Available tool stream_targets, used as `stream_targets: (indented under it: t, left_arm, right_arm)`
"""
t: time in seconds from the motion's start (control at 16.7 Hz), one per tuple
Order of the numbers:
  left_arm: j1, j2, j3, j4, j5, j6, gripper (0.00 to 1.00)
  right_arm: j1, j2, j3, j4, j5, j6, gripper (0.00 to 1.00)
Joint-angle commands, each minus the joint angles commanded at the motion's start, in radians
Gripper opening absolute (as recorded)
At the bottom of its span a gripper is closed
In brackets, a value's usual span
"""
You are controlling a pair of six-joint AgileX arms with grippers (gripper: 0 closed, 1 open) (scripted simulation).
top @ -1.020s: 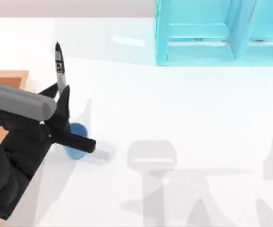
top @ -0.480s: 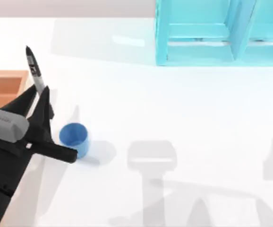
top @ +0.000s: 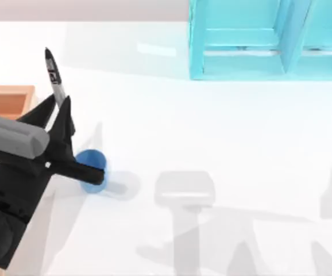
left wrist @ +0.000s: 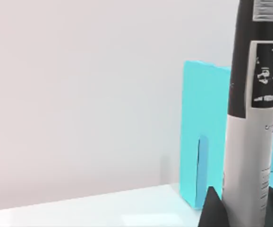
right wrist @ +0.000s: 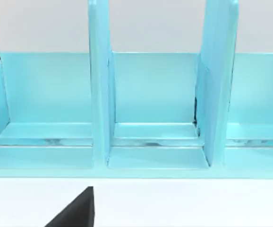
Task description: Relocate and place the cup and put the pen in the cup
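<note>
Near the worktop's left edge the left gripper (top: pixel 58 118) has its black fingers clamped on the pen (top: pixel 53 79), a slim black marker with a grey-white middle band, its black end pointing toward the far edge of the worktop. In the left wrist view the pen (left wrist: pixel 252 113) stands between the dark finger tips, and its band carries a black label patch with pale marks and a small barcode-like strip above; the writing is too blurred to read. Just beside the gripper sits the cup (top: pixel 91 169), small, plain blue, round-rimmed, standing on the white worktop (top: pixel 212 132) near its left edge, partly covered by one black finger. An orange-brown box (top: pixel 5 100) lies at the left edge. The turquoise shelf unit (top: pixel 263 40) stands along the far edge toward the right; the right wrist view faces its compartments (right wrist: pixel 150 94), with a dark fingertip (right wrist: pixel 77 210) of the right gripper low in that view; I cannot tell how its fingers stand.
</note>
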Motion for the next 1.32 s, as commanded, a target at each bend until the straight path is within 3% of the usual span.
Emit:
stream_targets:
  t: [0.24,0.54,1.32]
  left_arm:
    - [0.031,0.172,0.033,0.134,0.031,-0.005,0.00]
    - [0.037,0.198,0.040,0.159,0.037,-0.006,0.00]
    - [0.037,0.198,0.040,0.159,0.037,-0.006,0.98]
  right_arm:
    - [0.000,0.000,0.000,0.000,0.000,0.000,1.00]
    - [0.000,0.000,0.000,0.000,0.000,0.000,1.00]
    - [0.000,0.000,0.000,0.000,0.000,0.000,1.00]
